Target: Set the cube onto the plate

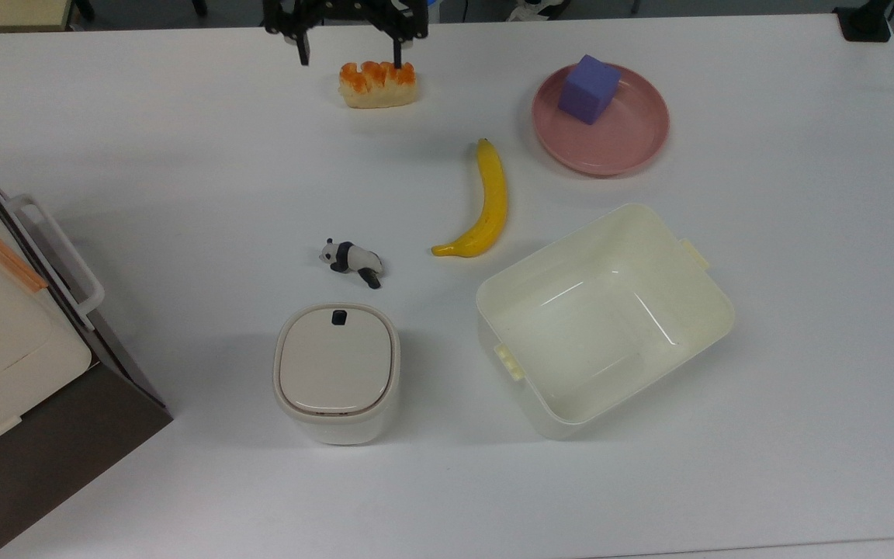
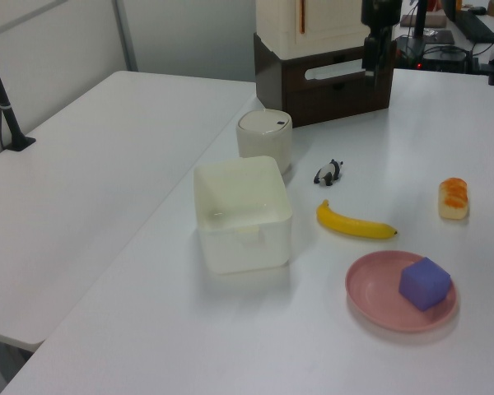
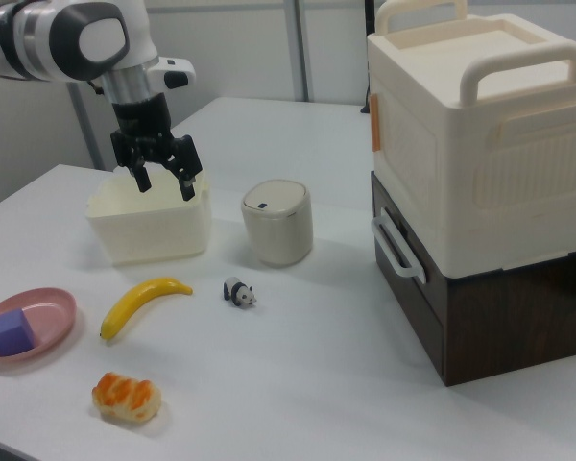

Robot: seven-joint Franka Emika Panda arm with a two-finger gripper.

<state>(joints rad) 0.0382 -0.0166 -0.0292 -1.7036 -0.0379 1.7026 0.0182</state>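
Already the cube (image 1: pixel 589 89) sits inside the plate (image 1: pixel 621 151), toward its 11 o'clock rim in the top view, resting free with nothing touching it. At the plate's 7 o'clock lies a banana (image 1: pixel 486 202), and at its 6 o'clock the cream tub (image 1: pixel 707 291); a bread roll (image 1: pixel 378 84) lies out at 9 o'clock. The gripper (image 1: pixel 348 56) hangs well apart above the tabletop (image 1: pixel 183 155) near that roll, fingers spread wide and holding nothing. Judging by this, the placing step is finished; what remains calls only for clearing the arm away, with no further grasp.
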